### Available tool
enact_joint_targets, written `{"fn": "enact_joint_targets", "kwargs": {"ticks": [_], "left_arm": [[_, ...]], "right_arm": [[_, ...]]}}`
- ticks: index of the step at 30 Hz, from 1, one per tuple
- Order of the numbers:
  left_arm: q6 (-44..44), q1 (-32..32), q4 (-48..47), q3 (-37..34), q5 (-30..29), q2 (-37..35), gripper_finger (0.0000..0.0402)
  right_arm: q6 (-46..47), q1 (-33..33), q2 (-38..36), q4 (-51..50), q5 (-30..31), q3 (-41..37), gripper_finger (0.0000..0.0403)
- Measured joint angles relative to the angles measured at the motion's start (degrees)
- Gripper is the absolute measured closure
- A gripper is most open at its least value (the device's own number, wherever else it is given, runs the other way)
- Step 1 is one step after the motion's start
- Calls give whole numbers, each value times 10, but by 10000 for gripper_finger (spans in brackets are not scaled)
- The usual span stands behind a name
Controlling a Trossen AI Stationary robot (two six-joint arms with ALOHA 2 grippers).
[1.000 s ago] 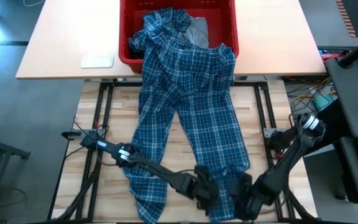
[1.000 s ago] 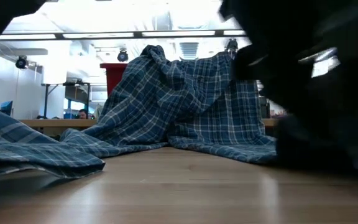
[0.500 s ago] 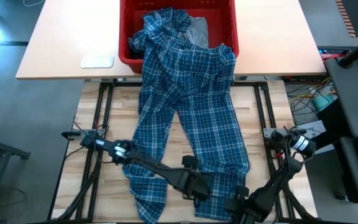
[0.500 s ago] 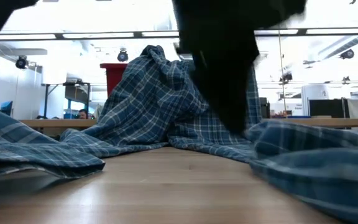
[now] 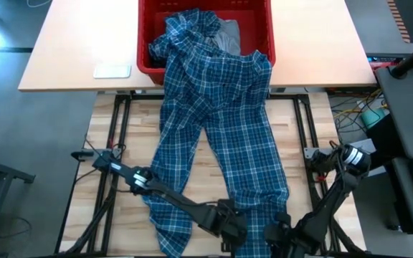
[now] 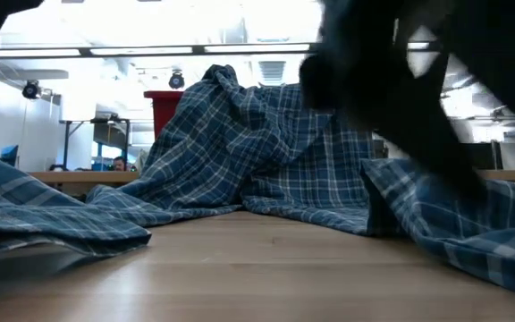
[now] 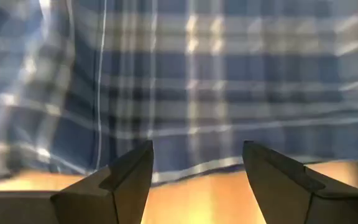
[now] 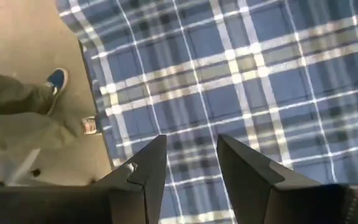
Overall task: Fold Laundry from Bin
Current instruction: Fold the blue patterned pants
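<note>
A blue-and-white plaid garment (image 5: 214,122) lies stretched from the red bin (image 5: 144,57) across the wooden table to the near edge. Its far end is heaped over the bin's near wall. A grey garment (image 5: 228,34) lies inside the bin. Both grippers are at the plaid garment's near right end. My left gripper (image 5: 233,231) is open just above the cloth, with its hem and bare table showing between the fingers (image 7: 129,171). My right gripper (image 5: 278,235) is beside it toward the table's right, partly open over the cloth. My right gripper is over the plaid garment's near right end, coming from above on a steep slant. Cloth shows in the gap between its fingers (image 8: 151,162). In the low view the cloth rises in a fold (image 6: 392,192) under the gripper.
A white flat thing (image 5: 112,70) lies on the pale far table left of the bin. Black frame rails run along both sides of the wooden table. A person's shoe (image 8: 56,79) and trouser leg show on the floor beyond the near edge. Desks with gear stand at the right.
My left gripper has gone toward the table's near edge. My right gripper has shifted a little toward the near left and sunk slightly. The plaid garment's near right end, flat a second ago, now stands raised in a fold and reaches closer to the near edge.
</note>
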Motion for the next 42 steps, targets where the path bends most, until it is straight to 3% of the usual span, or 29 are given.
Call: {"fn": "enact_joint_targets", "kwargs": {"ticks": [7,14,21,26,28,31,37,39,42], "left_arm": [[-5,-1,19,2,15,33,171],[7,-9,-7,3,25,33,171],[-1,-14,0,3,47,30,171],[-10,-15,-2,3,70,6,171],[-10,-15,7,3,65,-12,171],[-8,-14,36,9,46,-27,171],[-24,-2,6,5,37,-25,171],[-19,1,-8,5,13,-45,171],[-8,3,-33,5,-37,-100,171]], "right_arm": [[-1,-7,45,5,3,-8,266],[19,21,70,2,-89,-4,266],[86,50,31,-28,-136,-8,266],[70,42,2,-22,-66,23,266],[60,40,5,-20,-29,29,266],[62,40,23,-21,-33,26,266],[86,52,87,59,-83,27,266],[108,65,111,105,-113,39,266],[133,80,142,89,-140,75,266]]}}
